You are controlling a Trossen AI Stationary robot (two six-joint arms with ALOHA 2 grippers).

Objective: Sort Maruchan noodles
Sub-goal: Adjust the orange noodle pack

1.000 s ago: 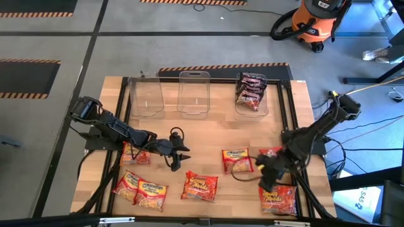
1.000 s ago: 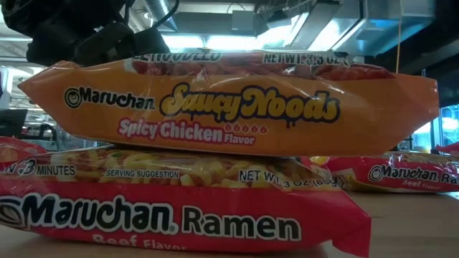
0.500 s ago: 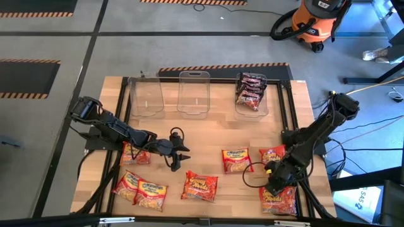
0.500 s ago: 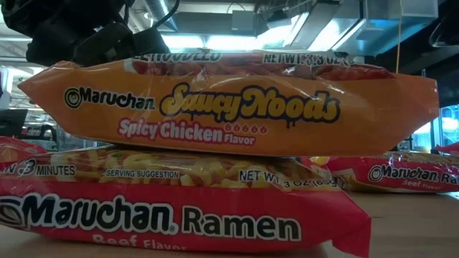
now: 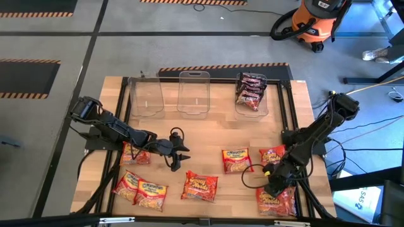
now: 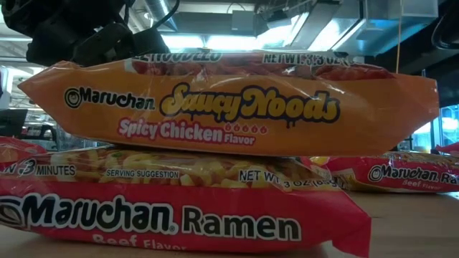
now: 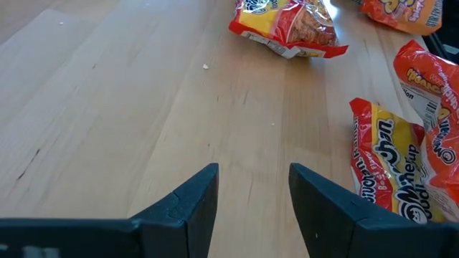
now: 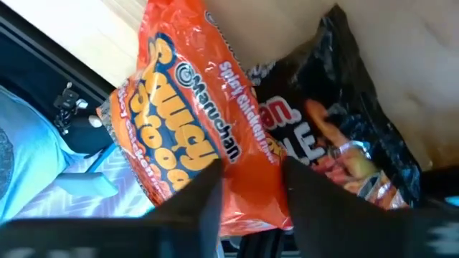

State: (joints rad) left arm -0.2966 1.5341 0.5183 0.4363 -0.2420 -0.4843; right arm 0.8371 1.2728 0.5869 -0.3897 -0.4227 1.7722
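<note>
Maruchan noodle packets lie scattered on the wooden table (image 5: 208, 129). Three are near left (image 5: 136, 153) (image 5: 126, 183) (image 5: 150, 194), two sit mid-table (image 5: 200, 186) (image 5: 237, 159), and the rest are at the right (image 5: 273, 154). In the low view an orange packet (image 6: 229, 107) rests flat on a red one (image 6: 179, 215). Dark packets fill the far right clear bin (image 5: 251, 94). My right gripper (image 5: 271, 187) (image 8: 252, 166) is down on the near-right orange packet (image 5: 276, 200), closing on it. My left gripper (image 5: 183, 154) (image 7: 253, 172) hovers open over bare wood. My right gripper has the orange packet's edge (image 8: 251, 204) between its two fingers (image 8: 208, 190). The fingers slant down at it from the table's far right. The packet lies partly on a dark packet (image 8: 351, 136) and is not lifted.
Two more clear bins (image 5: 146, 96) (image 5: 194, 93) stand along the far edge. A black frame rail (image 5: 287, 113) borders the table. An orange vacuum (image 5: 315, 22) and cables lie on the floor beyond. Bare wood stretches between the bins and the packets.
My right gripper has gone down and toward the table's near edge, onto the near-right orange packet, rolling its wrist as it went. That uncovers another packet at the right. The orange packet has shifted slightly toward the left.
</note>
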